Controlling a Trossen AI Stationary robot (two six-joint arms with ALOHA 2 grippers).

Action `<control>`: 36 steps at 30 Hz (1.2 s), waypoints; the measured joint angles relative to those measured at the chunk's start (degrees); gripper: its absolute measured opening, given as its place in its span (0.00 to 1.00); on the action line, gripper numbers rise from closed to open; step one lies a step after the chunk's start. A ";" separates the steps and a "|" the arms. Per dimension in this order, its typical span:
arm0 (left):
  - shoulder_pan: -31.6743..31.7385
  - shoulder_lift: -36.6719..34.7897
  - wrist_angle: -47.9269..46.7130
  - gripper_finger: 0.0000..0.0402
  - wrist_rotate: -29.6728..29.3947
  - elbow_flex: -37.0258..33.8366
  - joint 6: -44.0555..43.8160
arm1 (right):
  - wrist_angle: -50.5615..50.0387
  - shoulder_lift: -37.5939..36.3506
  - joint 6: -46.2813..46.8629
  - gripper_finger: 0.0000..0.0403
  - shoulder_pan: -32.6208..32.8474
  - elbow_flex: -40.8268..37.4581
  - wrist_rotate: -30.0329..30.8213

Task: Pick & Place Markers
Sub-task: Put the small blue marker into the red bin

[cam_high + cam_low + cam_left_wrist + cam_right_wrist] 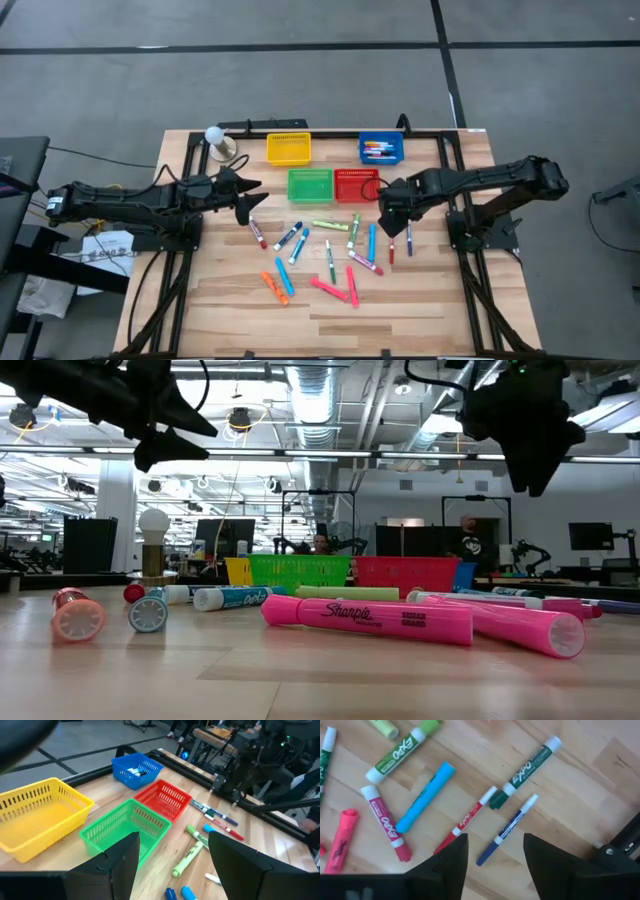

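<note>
While the left hand (243, 195) waits apart beside the green basket (309, 184), the right hand (494, 851) — fingers apart — hangs over the thin blue marker (507, 830). That marker's long axis runs roughly along the gap between the fingers — so a wrist turn seems needed before closing.

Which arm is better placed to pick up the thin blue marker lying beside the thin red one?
The right arm. Its end effector hangs open directly over the thin blue marker. The left end effector, also open, hovers far across the table, near the green basket.

Markers (329, 260) scattered flat on table (420, 310)
</note>
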 joint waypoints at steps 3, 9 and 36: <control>0.00 0.01 0.20 0.59 0.14 0.00 0.06 | 0.41 -0.02 1.26 0.49 0.20 -1.92 0.25; 0.00 0.02 0.61 0.59 1.44 0.00 0.11 | 0.95 0.00 4.62 0.54 0.22 -9.54 -1.49; 0.00 0.02 5.15 0.59 1.55 0.00 -0.07 | 25.35 0.00 14.43 0.54 6.43 -27.75 -4.90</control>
